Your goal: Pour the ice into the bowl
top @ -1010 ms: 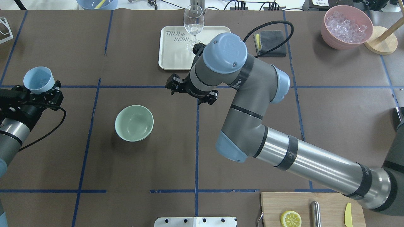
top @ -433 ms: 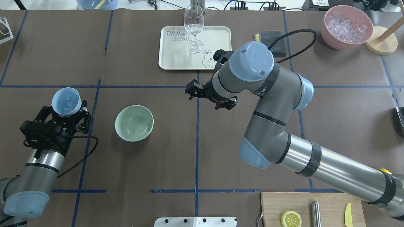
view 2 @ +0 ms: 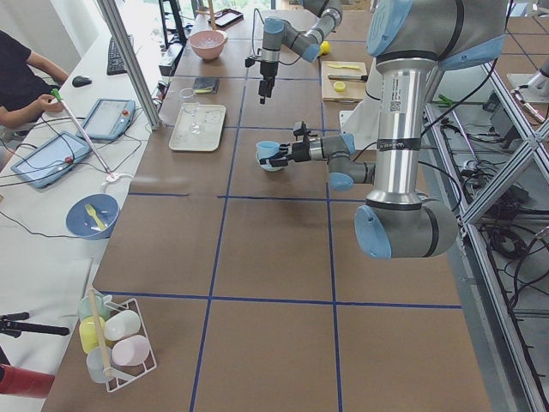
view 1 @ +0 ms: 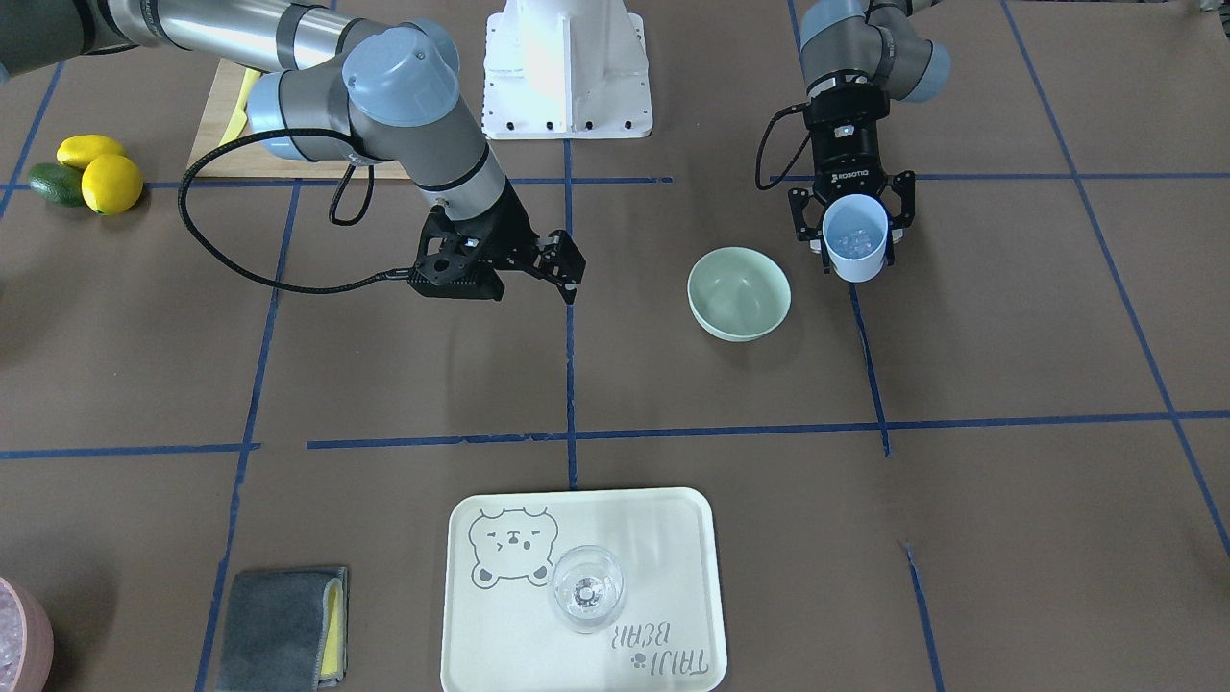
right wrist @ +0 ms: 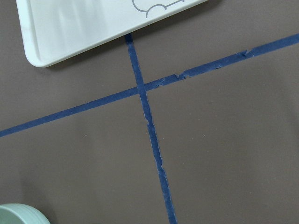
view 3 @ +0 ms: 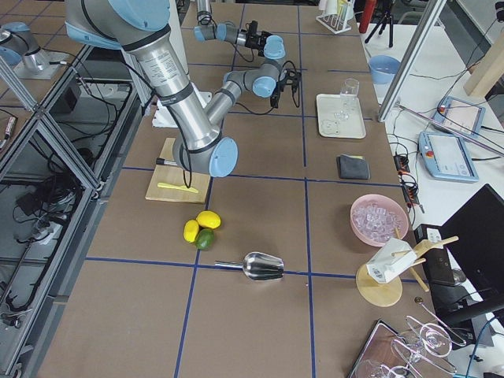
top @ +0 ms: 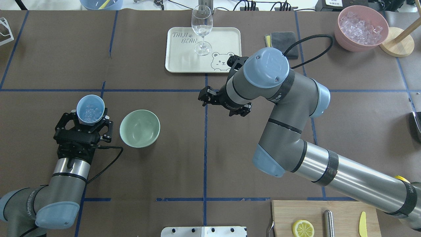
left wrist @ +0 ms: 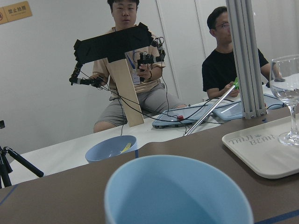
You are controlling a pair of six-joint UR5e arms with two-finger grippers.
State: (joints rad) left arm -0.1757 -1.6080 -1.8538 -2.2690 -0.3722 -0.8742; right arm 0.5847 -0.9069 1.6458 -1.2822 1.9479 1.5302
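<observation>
The table cover [top: 164, 171] is read as matt brown paper, taped down with blue tape [right wrist: 154, 140] that's frayed rough at the edges. The bowl [top: 130, 130] is finished smooth and glossy inside. The light blue cup [view 1: 858, 271] is probably matt plastic, and the ice [top: 90, 112] in it is seen clear and glassy.

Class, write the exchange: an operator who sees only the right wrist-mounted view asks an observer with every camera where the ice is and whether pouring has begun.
Operator: I see only a sliver of the bowl at my frame's corner. Where is the ice?
Observer: In the light blue cup, which the left gripper is holding.
Operator: Has pouring begun?
Observer: No. The cup is upright beside the bowl, not over it.
</observation>
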